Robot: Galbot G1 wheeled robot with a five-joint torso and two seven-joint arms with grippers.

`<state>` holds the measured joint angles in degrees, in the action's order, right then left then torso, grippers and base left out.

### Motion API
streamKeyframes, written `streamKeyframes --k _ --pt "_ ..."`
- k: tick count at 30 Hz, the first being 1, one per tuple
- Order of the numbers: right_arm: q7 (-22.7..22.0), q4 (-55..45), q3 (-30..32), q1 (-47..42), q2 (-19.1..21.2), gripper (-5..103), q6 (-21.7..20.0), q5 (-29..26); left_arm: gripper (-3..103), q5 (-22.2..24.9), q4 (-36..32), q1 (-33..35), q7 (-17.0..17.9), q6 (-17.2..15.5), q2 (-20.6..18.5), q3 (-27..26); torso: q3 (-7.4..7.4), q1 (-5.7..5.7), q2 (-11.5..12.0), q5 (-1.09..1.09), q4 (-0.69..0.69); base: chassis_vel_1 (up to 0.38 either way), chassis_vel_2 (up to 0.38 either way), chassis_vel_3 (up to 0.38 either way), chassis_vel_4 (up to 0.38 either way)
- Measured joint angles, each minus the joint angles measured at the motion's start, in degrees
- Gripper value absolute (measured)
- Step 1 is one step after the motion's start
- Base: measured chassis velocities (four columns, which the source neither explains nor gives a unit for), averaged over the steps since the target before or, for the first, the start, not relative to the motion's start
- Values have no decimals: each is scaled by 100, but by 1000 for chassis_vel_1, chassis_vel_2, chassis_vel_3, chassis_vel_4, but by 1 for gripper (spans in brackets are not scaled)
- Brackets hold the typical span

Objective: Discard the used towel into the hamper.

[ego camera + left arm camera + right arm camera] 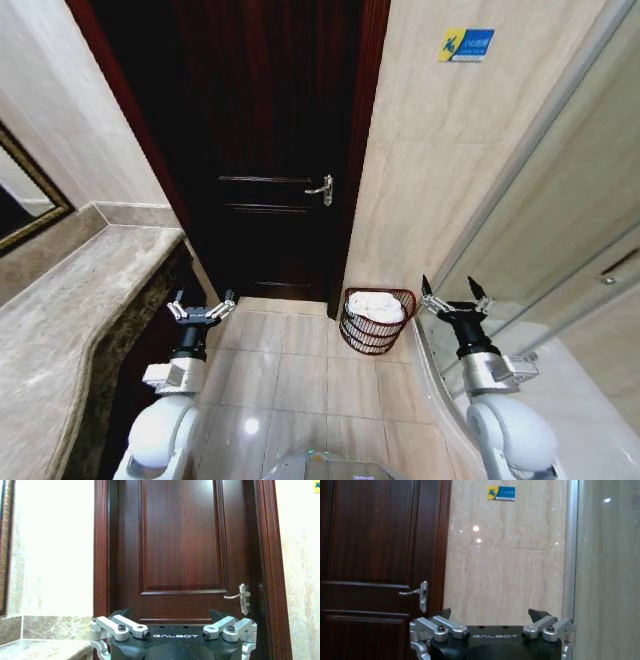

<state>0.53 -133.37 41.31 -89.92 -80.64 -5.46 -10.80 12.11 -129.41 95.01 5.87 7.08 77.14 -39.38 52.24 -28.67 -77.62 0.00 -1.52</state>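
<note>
The hamper (377, 320) stands on the tiled floor (300, 370), in the corner at the foot of the beige stone wall (440, 170), just beside the lower right edge of the dark wooden door (265, 150). It is a round basket of dark reddish-brown wire, a little tilted, and it gets narrower toward its base. Inside it lies the white towel (376, 305), crumpled and filling the upper part up to the rim. The left hand (201, 308) is raised in front of the robot, well apart from the hamper, next to the marble desk (70, 320) that runs along the left side; its two fingers stand apart and nothing is between them. The right hand (455, 301) is raised at about the same height, just to the right of the hamper but not touching it, near the glass partition (560, 230); its fingers are also spread wide and hold nothing. In the left wrist view the left hand (175, 614) points toward the door panel, and the silver door handle (240, 596) is seen on the right part of the door. In the right wrist view the right hand (495, 614) points toward the beige wall, where a small blue and yellow sign (501, 492) is fixed high up.
</note>
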Motion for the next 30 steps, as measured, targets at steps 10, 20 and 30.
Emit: streamKeyframes --k 10,20,30 --pt "0 0 -2 6 -4 100 1 4 100 -5 8 -5 6 11 -5 -4 -1 0 4 0 -1 99 -83 -83 100" --pt "0 2 -2 8 -4 100 1 4 100 -5 12 -3 7 13 -5 -4 -2 3 4 0 0 72 -46 -44 54" --pt "0 2 -2 7 -4 100 0 4 100 -5 12 -6 6 13 -5 -3 -2 1 5 0 0 0 0 0 0"
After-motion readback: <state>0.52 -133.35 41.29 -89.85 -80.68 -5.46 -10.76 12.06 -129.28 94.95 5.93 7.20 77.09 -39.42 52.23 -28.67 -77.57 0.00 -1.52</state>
